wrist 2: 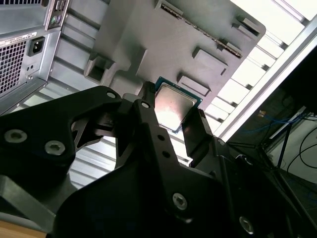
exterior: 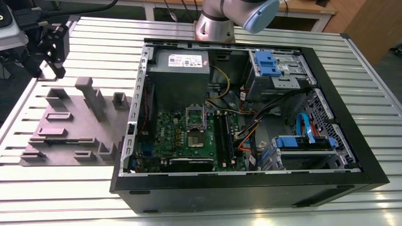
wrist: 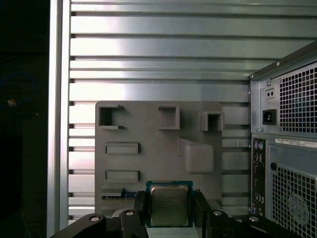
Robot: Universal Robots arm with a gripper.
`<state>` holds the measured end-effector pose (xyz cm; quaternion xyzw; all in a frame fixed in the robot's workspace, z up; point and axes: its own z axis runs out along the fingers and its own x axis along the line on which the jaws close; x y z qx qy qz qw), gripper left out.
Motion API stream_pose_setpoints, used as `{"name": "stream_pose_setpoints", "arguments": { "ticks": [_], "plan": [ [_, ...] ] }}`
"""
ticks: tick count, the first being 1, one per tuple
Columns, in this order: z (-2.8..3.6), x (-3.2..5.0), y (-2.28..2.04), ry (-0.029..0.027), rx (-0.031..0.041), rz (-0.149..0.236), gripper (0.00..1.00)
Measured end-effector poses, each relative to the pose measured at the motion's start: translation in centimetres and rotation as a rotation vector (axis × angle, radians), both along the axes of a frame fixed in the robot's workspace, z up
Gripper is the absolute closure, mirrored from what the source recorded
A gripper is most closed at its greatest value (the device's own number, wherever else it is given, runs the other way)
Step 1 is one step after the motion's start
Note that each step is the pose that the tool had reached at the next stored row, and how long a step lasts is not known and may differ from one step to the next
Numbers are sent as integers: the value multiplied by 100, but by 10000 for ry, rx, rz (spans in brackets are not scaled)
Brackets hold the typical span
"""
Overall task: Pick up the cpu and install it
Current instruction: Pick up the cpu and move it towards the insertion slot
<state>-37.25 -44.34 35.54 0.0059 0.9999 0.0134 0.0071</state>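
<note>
Gripper (wrist: 170, 212) pinches cpu (wrist: 168, 203) between its fingers; grey fixture plate (wrist: 148, 124) nearby.

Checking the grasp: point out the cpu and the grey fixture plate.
cpu (wrist: 168, 204): first wrist view, centre of its metal top.
grey fixture plate (wrist: 153, 159): first wrist view, bare flat face.

Silver-grey chip (wrist: 169, 208) with green edging; black hand (wrist: 171, 198); matte grey tray (wrist: 148, 124); ribbed silver table (wrist: 148, 44); black computer case (exterior: 251, 197).

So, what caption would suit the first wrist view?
End effector gripping the cpu above the grey fixture plate, computer case alongside.
</note>
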Motion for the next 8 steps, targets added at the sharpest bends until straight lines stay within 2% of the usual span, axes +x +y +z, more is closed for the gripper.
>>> {"name": "stream_pose_setpoints", "arguments": {
  "ticks": [8],
  "plan": [
    [2, 61, 0, 3, -2, 0, 53]
  ]
}}
